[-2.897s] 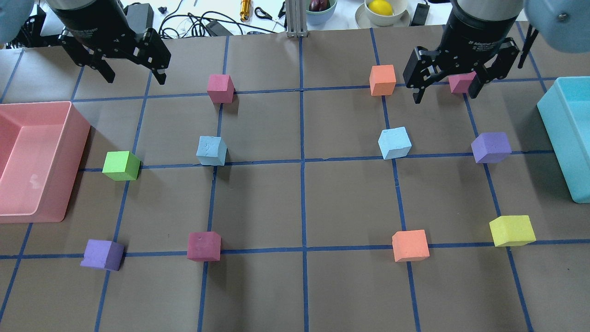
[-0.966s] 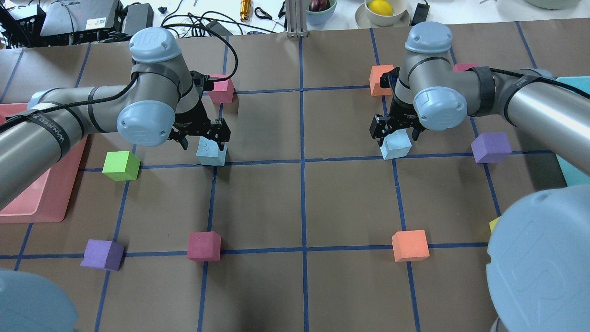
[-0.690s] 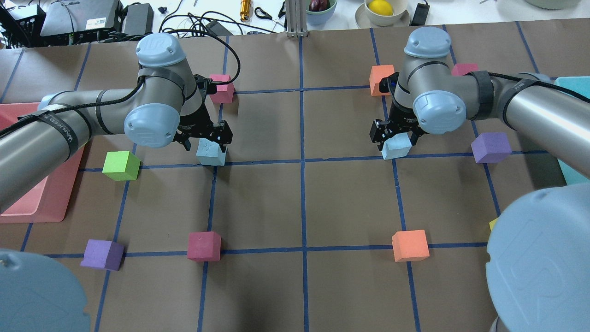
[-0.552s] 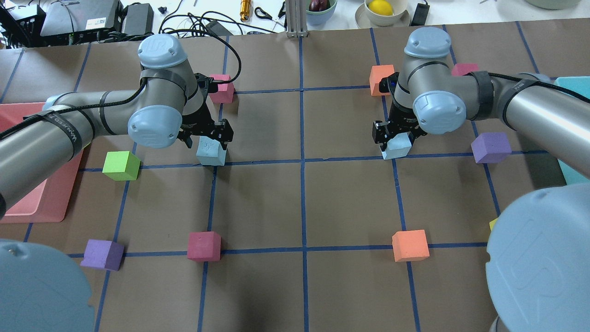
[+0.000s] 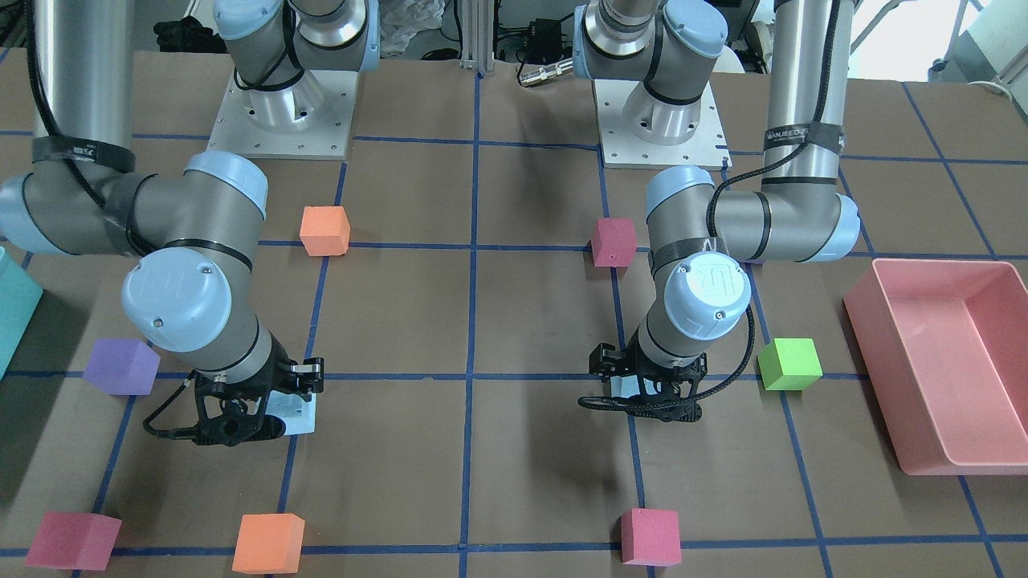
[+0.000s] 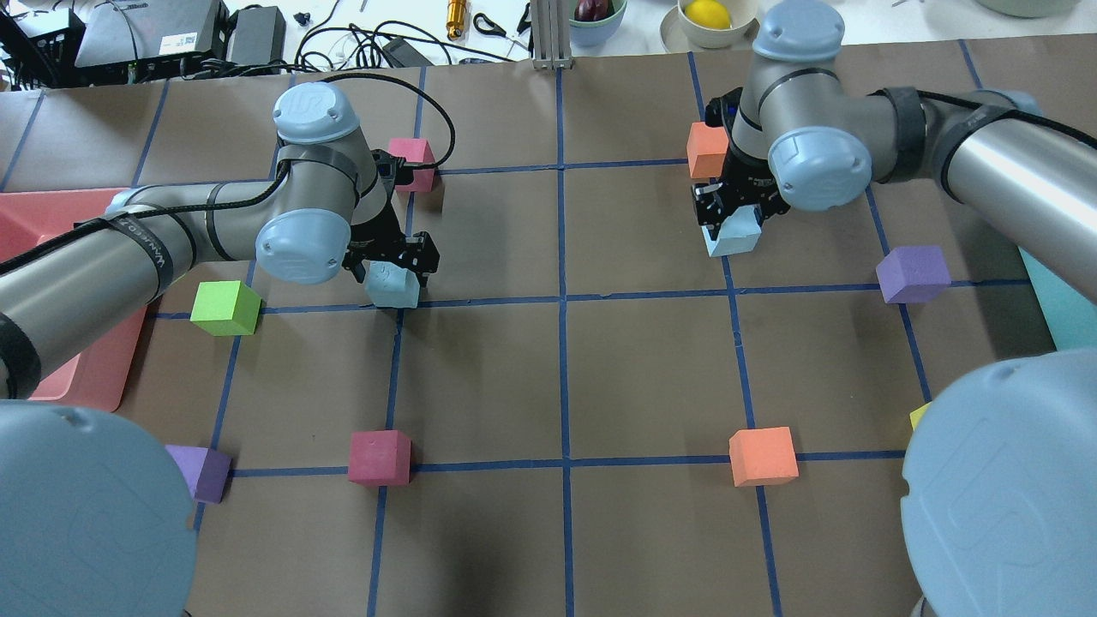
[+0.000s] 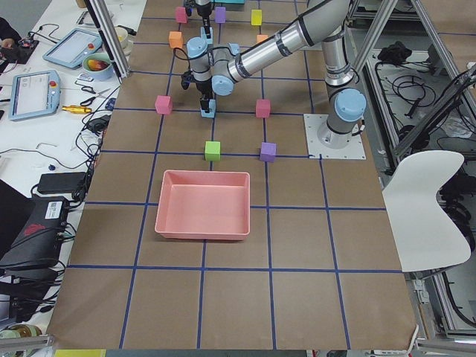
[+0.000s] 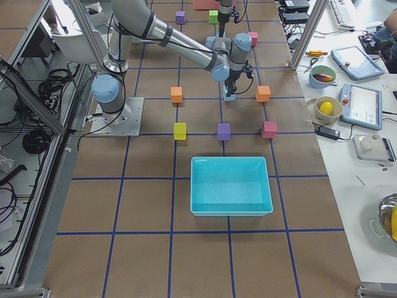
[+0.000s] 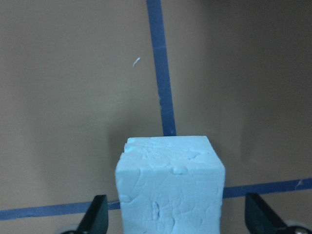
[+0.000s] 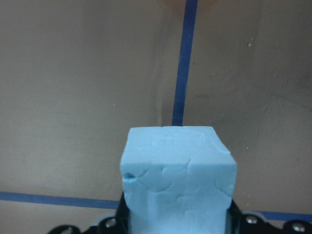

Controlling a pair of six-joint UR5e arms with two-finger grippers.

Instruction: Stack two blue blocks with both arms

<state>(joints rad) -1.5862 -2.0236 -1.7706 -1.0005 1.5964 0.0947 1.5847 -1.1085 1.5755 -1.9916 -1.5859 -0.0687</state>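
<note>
One blue block [image 6: 392,287] rests on the table at a tape crossing. My left gripper [image 6: 390,267] is down around it and open. In the left wrist view the block [image 9: 170,185] sits between the fingers [image 9: 97,217], with a clear gap on the right side. My right gripper [image 6: 730,214] is shut on the other blue block [image 6: 737,236] and holds it above the table. This block fills the lower middle of the right wrist view [image 10: 178,170]. In the front view it shows under the right wrist [image 5: 301,413].
An orange cube [image 6: 704,147] sits just beyond the right gripper. A pink cube [image 6: 416,158] sits behind the left wrist. A green cube [image 6: 224,308], a purple cube [image 6: 913,273], a pink bin [image 5: 875,353] and a teal bin [image 6: 1063,308] stand to the sides.
My right gripper has shut on its blue block and carried it up and toward the far side. My left gripper has come lower around its block, and that block has not moved.
</note>
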